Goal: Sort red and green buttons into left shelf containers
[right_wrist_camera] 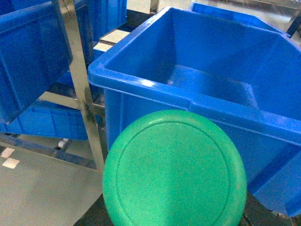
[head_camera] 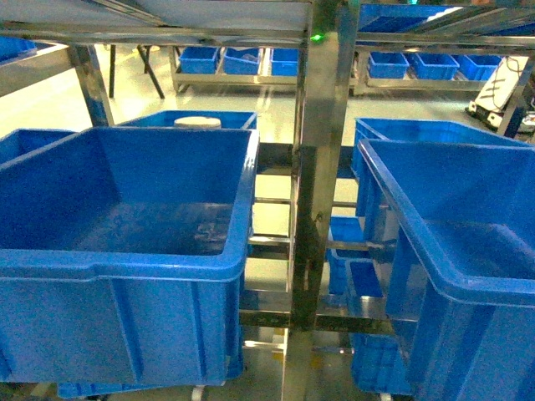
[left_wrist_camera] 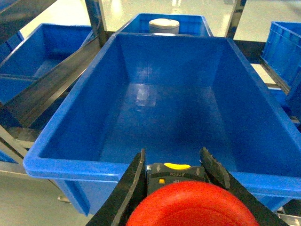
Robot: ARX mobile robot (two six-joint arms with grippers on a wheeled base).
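My left gripper [left_wrist_camera: 173, 156] is shut on a red button [left_wrist_camera: 193, 205]; its black fingers [left_wrist_camera: 134, 179] clamp the dark block under the red mushroom cap. It hovers just before the near rim of a large, deep blue bin [left_wrist_camera: 70, 165], which holds nothing. That bin is the left shelf container [head_camera: 117, 263] in the head view. A green button [right_wrist_camera: 174, 172] fills the lower right wrist view and hides most of my right gripper [right_wrist_camera: 174, 146], which holds it in front of another big blue bin [right_wrist_camera: 155, 87], the right bin [head_camera: 468, 276]. Neither gripper shows in the head view.
A steel upright post [head_camera: 313, 167] stands between the two bins. A white round object [left_wrist_camera: 163, 24] lies in the bin behind the left one. A slanted steel rail [left_wrist_camera: 51, 80] runs along the left. Small blue trays [head_camera: 242, 60] line far shelves, and more sit low [head_camera: 364, 280].
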